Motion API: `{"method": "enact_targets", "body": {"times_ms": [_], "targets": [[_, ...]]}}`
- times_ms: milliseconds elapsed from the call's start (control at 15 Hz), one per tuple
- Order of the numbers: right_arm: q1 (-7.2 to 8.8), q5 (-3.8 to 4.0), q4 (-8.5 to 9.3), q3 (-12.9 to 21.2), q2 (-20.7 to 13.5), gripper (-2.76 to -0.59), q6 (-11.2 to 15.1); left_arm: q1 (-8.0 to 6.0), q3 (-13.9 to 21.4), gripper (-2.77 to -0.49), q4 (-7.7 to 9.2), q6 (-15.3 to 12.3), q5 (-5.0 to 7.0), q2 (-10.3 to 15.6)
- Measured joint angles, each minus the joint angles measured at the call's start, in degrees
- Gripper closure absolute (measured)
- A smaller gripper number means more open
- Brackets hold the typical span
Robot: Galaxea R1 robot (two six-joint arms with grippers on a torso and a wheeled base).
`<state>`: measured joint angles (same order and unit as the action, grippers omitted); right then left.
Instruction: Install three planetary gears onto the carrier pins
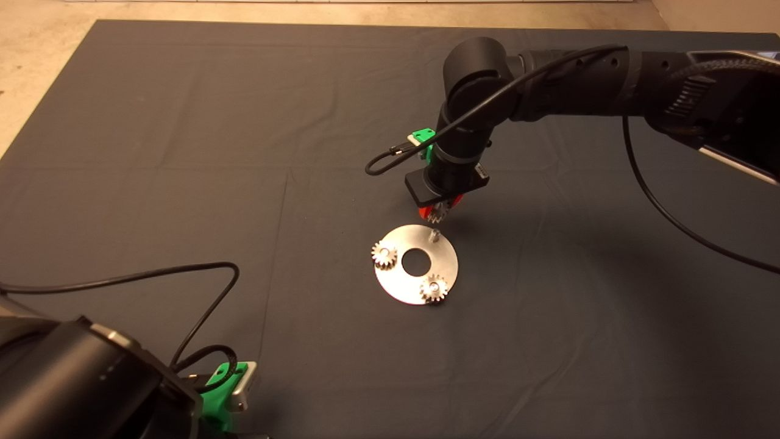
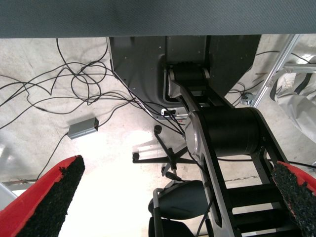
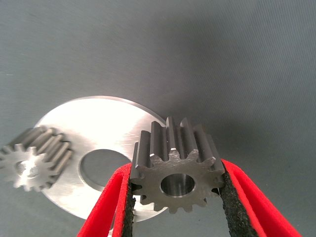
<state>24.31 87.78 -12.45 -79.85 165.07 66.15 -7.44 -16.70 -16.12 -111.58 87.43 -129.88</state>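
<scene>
The left gripper (image 1: 234, 390) waits at the mat's (image 1: 183, 122) near-left corner, its fingers (image 2: 47, 202) spread wide on nothing, its camera seeing floor and cables. On the carrier disc (image 1: 416, 263), one seated gear (image 1: 384, 254) sits at the left rim and another seated gear (image 1: 434, 288) at the near rim. The third pin (image 1: 434, 236), still bare, stands on the far side. Just above it hangs the right gripper (image 1: 437, 214), clamped on the last gear (image 3: 176, 167) across its teeth (bore facing the wrist camera). That arm is far nearer. The move likely turns on bringing the bore's axis in line with the upright pin below before lowering.
</scene>
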Motion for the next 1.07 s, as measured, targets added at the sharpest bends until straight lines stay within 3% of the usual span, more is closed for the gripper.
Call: {"method": "enact_targets", "body": {"times_ms": [400,1067], "targets": [[-1.86,-0.06,0.02,0.00,-0.02,-1.04,1.93,0.62,0.00,-2.77,-0.24,-0.01,0.05,-0.11],[-2.10,-0.05,0.25,0.02,0.15,-1.04,2.78,1.13,0.00,-2.77,-1.11,0.00,0.02,-0.11]]}}
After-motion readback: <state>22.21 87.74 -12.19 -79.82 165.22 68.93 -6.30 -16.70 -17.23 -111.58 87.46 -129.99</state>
